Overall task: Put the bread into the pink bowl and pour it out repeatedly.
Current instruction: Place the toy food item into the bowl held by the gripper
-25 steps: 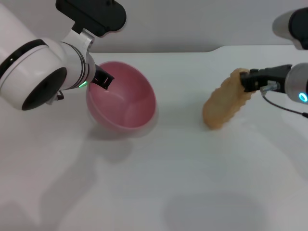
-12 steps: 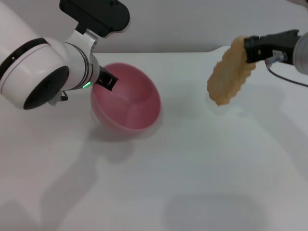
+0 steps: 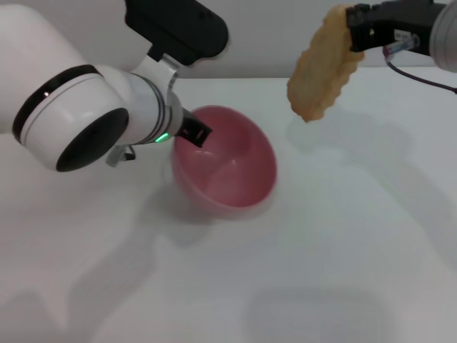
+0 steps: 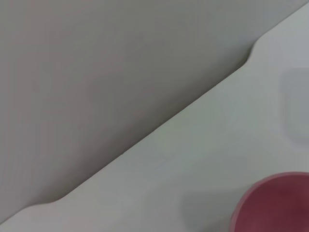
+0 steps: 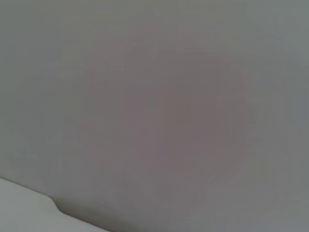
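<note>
The bread (image 3: 323, 64) hangs in the air above the far right part of the white table (image 3: 343, 250), well clear of its surface. It hangs almost upright, slightly tilted, with its plain tan underside turned to the head camera and its ridged edge visible along both long sides. The right gripper (image 3: 355, 28) is clamped on the upper end of the bread, so the loaf hangs down and to the left from the black fingers. The lower end of the bread is free and touches nothing; its soft shadow lies on the table below it.

The pink bowl (image 3: 232, 168) is to the left of the bread and lower, near the middle of the table, well apart from the loaf. The bowl is tilted, with its opening turned toward the right and toward the camera, and nothing is inside it. The left gripper (image 3: 191, 132) grips the bowl at its far left rim, with one black finger visible inside the rim.

In the left wrist view, only a part of the pink bowl's rim and the far edge of the table are visible.
</note>
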Tool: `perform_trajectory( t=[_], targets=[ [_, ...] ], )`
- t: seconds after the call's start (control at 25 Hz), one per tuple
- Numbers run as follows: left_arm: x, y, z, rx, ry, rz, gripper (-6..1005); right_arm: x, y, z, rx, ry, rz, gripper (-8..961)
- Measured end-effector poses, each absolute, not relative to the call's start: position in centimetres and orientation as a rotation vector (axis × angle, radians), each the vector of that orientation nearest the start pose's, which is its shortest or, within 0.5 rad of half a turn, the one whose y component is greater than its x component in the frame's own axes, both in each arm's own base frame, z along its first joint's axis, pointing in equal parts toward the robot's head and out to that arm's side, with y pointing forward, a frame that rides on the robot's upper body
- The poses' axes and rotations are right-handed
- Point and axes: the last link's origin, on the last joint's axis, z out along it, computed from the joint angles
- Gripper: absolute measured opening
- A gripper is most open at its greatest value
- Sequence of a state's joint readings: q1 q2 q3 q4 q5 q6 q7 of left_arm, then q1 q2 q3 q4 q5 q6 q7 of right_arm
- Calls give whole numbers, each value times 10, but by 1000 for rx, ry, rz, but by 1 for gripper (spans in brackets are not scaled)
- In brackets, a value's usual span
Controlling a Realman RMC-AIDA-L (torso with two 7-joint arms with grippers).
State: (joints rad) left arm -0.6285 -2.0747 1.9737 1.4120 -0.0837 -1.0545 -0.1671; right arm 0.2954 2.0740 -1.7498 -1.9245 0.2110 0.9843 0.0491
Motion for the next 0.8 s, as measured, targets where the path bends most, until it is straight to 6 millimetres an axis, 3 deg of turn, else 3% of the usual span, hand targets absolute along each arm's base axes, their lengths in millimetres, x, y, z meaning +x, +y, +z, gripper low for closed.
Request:
perform_trajectory(
  t=[0.36, 0.8],
  targets=[
    [-110, 378, -66, -2207, -620, 231, 82, 84, 339, 32, -2091, 700, 267, 29],
    [-106, 378, -69, -2227, -624, 186, 83, 80, 343, 2, -2184, 708, 277, 25]
  ],
)
